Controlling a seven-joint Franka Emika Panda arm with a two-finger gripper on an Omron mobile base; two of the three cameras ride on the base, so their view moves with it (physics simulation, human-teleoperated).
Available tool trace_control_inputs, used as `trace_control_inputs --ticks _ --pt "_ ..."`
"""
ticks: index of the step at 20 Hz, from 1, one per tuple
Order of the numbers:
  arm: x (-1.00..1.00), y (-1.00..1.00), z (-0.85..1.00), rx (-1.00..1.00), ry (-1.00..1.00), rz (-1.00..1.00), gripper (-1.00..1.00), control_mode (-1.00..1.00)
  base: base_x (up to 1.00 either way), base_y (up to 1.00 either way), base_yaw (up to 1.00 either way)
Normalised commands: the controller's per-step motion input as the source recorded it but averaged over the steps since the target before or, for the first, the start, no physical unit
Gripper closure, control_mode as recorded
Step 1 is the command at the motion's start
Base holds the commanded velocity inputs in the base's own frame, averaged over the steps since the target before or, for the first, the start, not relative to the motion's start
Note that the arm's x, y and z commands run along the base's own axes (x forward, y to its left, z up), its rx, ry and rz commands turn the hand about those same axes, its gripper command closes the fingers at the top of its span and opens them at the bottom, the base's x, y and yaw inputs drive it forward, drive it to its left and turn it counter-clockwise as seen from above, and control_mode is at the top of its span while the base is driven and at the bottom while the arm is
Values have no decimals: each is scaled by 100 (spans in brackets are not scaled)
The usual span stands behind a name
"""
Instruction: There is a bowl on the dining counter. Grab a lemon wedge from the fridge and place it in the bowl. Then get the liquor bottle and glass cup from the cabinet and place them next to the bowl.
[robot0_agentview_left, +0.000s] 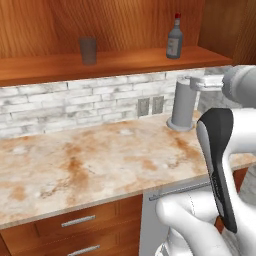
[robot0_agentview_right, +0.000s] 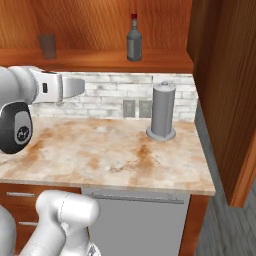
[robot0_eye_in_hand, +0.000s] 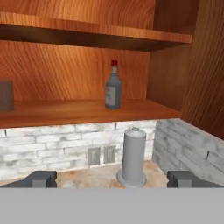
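Two task items left to fetch, both on the open wooden shelf (robot0_eye_in_hand: 87, 109) above the counter; no bowl or lemon wedge visible from here, so whether the lemon step is done can't be judged from these views. My read: the run is at the cabinet stage, with the approach to the shelf not yet made.

Nearest: gripper (robot0_eye_in_hand: 111, 178), finger tips spread wide apart with nothing between them, sitting low and well short of the shelf. It is aimed toward the back wall, below shelf level.

Next out: marble counter (robot0_agentview_left: 90, 160) with a grey paper towel holder (robot0_eye_in_hand: 133, 157) standing upright near the backsplash, directly below the shelf and slightly right of the bottle's spot.

Farthest: liquor bottle (robot0_eye_in_hand: 113, 87) stands upright on the shelf near its right end, close to the cabinet side wall. Long axis vertical, red cap (robot0_eye_in_hand: 114, 63) pointing up, label facing roughly toward the hand camera. Glass cup (robot0_agentview_left: 88, 50) is also upright on the shelf, open end up, well apart from the bottle toward the shelf's left end; it shows only as a dim edge in the hand view.

Left to do as I judge it: reach up to the shelf, take bottle and cup, carry both to the bowl
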Motion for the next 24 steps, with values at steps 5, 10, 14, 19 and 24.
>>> trace_control_inputs --ticks 5,10,14,19,24 --pt "-14 0 47 -5 -25 10 -100 -100 0 0 0" --pt "6 0 47 0 -5 3 -100 -100 0 0 0" --pt "1 0 0 0 0 0 -100 -100 0 0 0" --pt "6 0 1 0 0 0 -100 -100 0 0 0" --pt "47 0 9 0 0 0 -100 -100 0 0 0"
